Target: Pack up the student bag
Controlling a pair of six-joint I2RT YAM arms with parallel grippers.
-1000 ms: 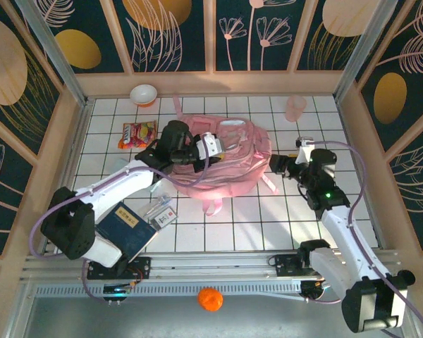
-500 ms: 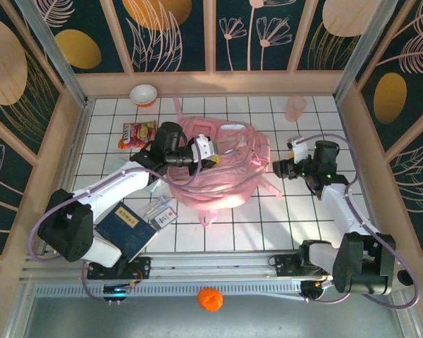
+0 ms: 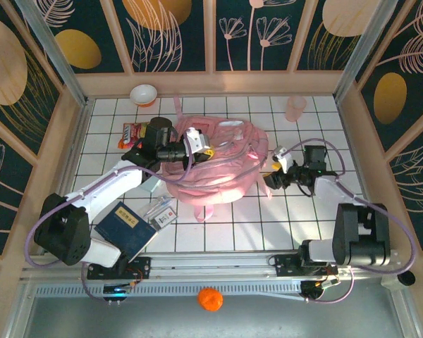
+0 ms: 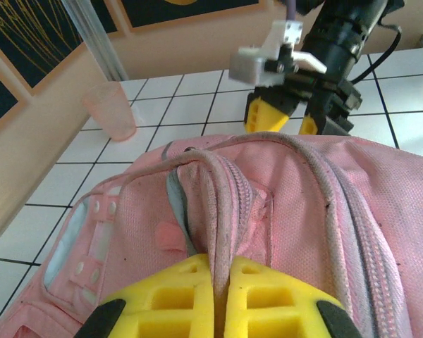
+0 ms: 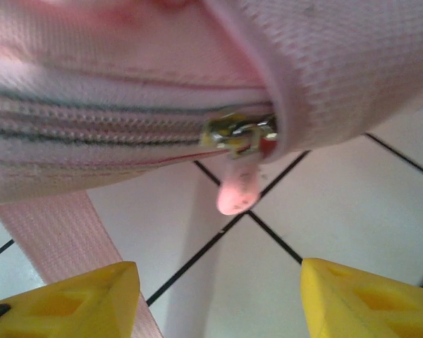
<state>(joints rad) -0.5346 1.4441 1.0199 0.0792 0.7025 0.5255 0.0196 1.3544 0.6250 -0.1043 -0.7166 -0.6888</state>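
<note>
Over by the left edge of the table a snack packet lies flat, with a small bowl beyond it against the far edge. Toward the near left corner a dark blue book sits beside the left arm's base, and a small card lies just to its right.

The left gripper reaches in from that side. Its yellow fingers are pinched tight together on a raised pink band running over the top of the student bag.

The bag slumps in the middle of the table, a little toward the far edge. One strap trails out toward the near edge.

At the bag's right side the right gripper hangs low over the tiles. Its fingers are spread apart and grip nothing. A pink zip pull dangles from the bag's seam above the gap between them, touching neither finger.

Further right, near the far right corner, a pale pink cup stands upright, well apart from the bag.
</note>
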